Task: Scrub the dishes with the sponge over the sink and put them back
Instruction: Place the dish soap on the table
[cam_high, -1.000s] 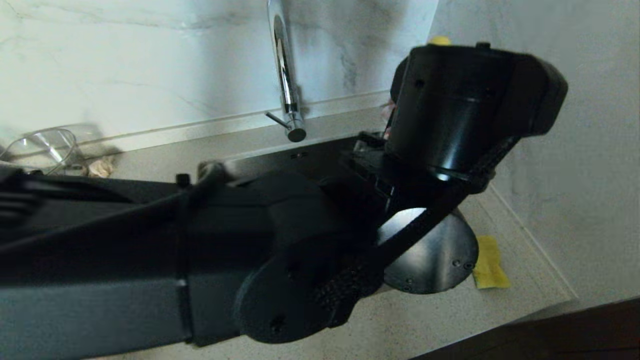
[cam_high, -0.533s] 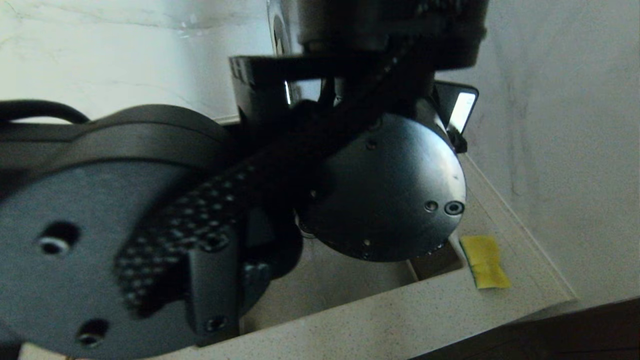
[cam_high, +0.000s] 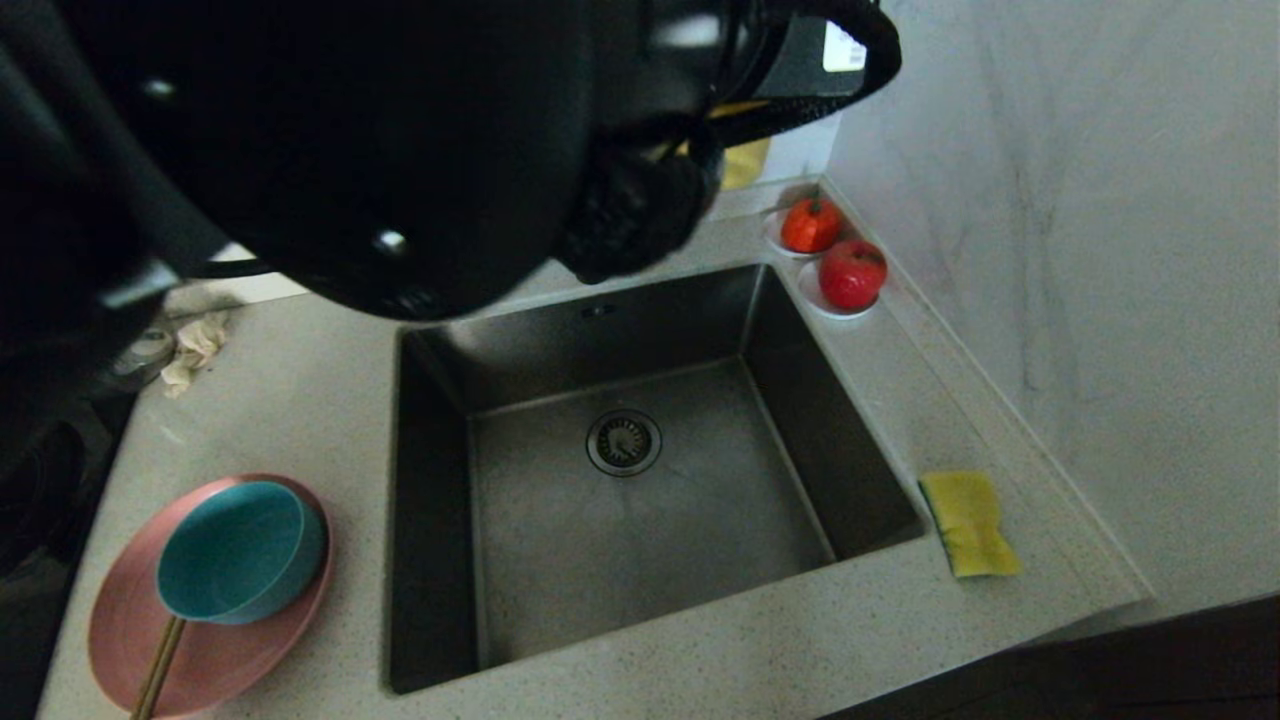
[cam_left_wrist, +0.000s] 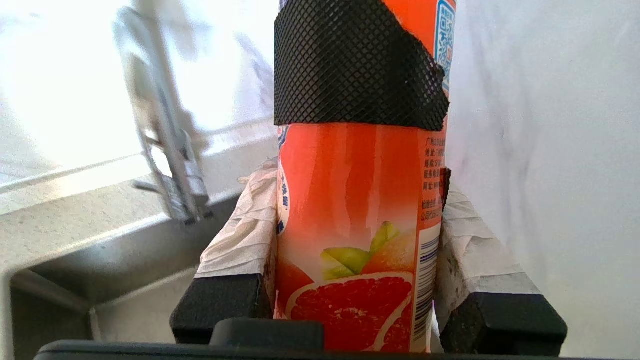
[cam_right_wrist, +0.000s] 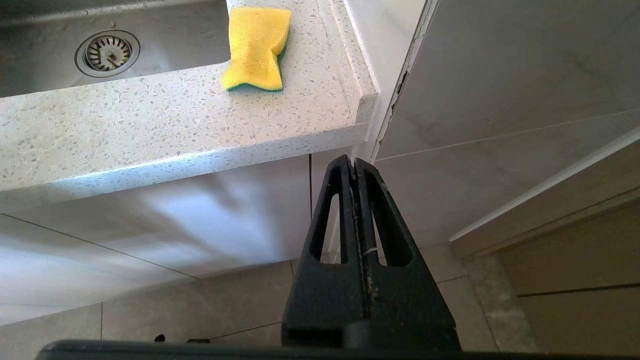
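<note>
The pink plate (cam_high: 240, 655) lies on the counter left of the sink (cam_high: 430, 470), with the teal bowl (cam_high: 240, 550) and wooden sticks (cam_high: 158, 670) on it. To the sink's right, the yellow sponge (cam_high: 968, 523) (cam_right_wrist: 257, 47) rests on the counter. My left gripper (cam_left_wrist: 357, 200) is shut on an upright orange bottle (cam_left_wrist: 360, 210) with a grapefruit label, held high near the back wall beside the tap (cam_left_wrist: 165, 140). Its paper-wrapped fingers (cam_left_wrist: 240, 235) press both sides of the bottle. My right gripper (cam_right_wrist: 355, 162) hangs shut and empty below the counter's front edge.
My left arm (cam_high: 350, 150) fills the upper left of the head view and hides the tap there. Two white saucers with red fruit (cam_high: 812, 225) (cam_high: 852, 272) stand at the back right corner. Crumpled paper (cam_high: 195, 345) lies at the back left. The wall runs close on the right.
My left arm has lifted up and back with the bottle, uncovering the sink, the plate and the bowl. The right arm and the sponge have not moved.
</note>
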